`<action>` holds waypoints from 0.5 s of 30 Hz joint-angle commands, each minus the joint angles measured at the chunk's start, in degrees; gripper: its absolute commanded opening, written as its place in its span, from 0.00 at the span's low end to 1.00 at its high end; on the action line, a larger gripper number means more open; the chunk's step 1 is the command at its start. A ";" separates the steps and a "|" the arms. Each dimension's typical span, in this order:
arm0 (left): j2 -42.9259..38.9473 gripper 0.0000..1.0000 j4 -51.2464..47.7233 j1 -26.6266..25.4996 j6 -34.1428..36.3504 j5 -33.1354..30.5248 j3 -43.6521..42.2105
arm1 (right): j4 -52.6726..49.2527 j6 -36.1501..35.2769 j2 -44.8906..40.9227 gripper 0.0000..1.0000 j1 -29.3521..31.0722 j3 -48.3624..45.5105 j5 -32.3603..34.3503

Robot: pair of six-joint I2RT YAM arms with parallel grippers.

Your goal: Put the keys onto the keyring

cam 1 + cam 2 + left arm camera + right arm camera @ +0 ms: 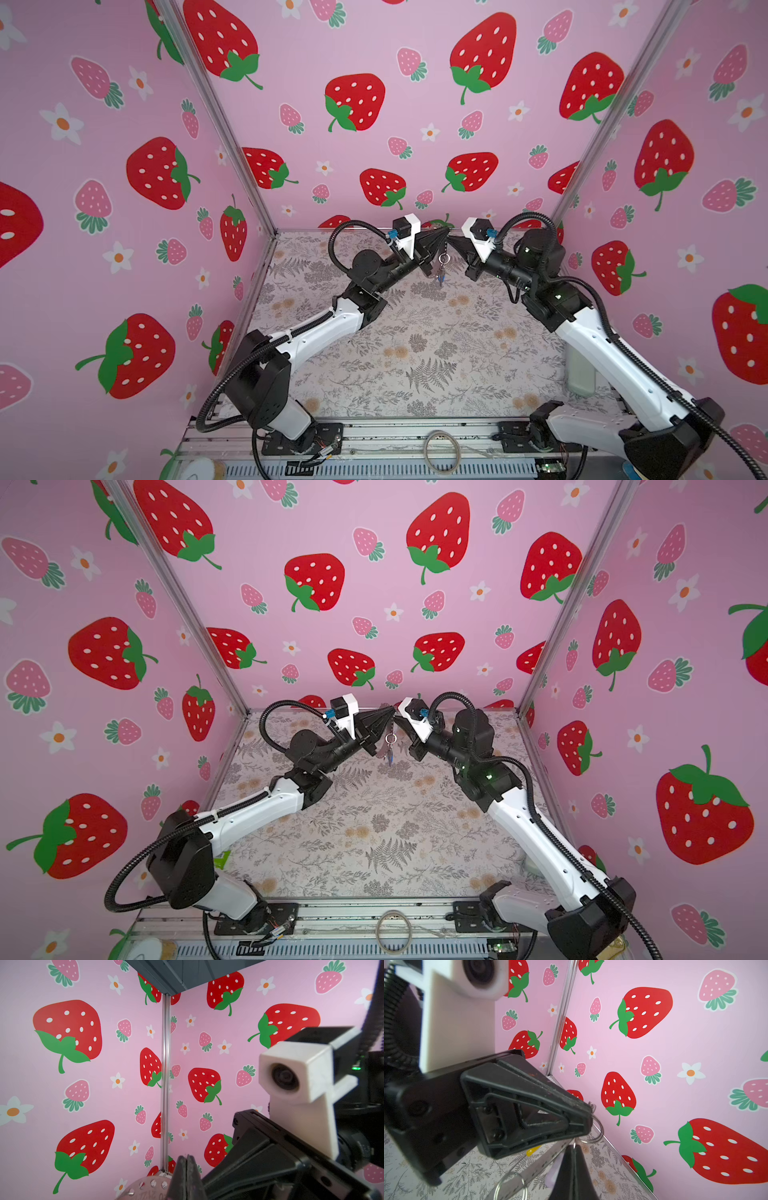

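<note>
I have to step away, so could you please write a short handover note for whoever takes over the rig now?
Left gripper: shut on the keyring, held up in the air at the rear.
Right gripper: shut, tip beside the left's; its hold is unclear.
Keys: hanging together just below both tips.
Done: all lifted clear.
Left: check both keys are threaded; can't tell here.

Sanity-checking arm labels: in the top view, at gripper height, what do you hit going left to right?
left wrist camera → left gripper → right gripper → right wrist camera. The hanging keys sit under the meeting tips, so they are left out.
</note>
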 commanded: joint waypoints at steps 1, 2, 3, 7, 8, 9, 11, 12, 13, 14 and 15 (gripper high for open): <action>1.07 0.00 7.28 -1.07 -2.19 -2.28 2.47 | -0.70 -1.13 0.90 0.00 1.65 1.52 -0.46; 1.25 0.00 7.69 -1.17 -2.34 -2.43 2.58 | -0.49 -1.13 0.94 0.00 1.71 1.50 -0.10; 1.50 0.00 7.79 -1.23 -2.52 -2.31 2.68 | -0.40 -1.05 0.89 0.00 1.83 1.45 0.30; 1.41 0.00 7.77 -1.45 -2.67 -2.65 2.53 | -0.09 -0.94 0.79 0.00 1.83 1.33 1.70; 1.37 0.00 7.66 -1.40 -2.72 -2.79 2.44 | 0.15 -0.80 0.70 0.00 1.81 1.20 1.95; 1.29 0.00 7.54 -1.40 -2.65 -2.80 2.34 | 0.19 -0.70 0.57 0.00 1.81 1.03 2.23; 1.01 0.00 7.15 -1.36 -2.48 -2.58 2.18 | 0.48 -0.67 0.18 0.05 1.83 0.66 3.24; 0.71 0.00 7.04 -1.15 -2.45 -2.28 2.11 | 0.48 -0.87 -0.21 0.10 1.83 0.39 4.00; 0.63 0.00 6.92 -1.03 -2.45 -1.83 2.06 | 0.38 -1.17 -0.68 0.15 1.78 -0.07 4.84; 0.42 0.00 6.78 -0.80 -2.54 -1.32 1.92 | 0.34 -1.26 -1.14 0.19 1.75 -0.41 5.51; 0.15 0.00 6.65 -0.66 -2.70 -1.09 1.90 | 0.24 -1.44 -1.57 0.24 1.61 -0.98 6.25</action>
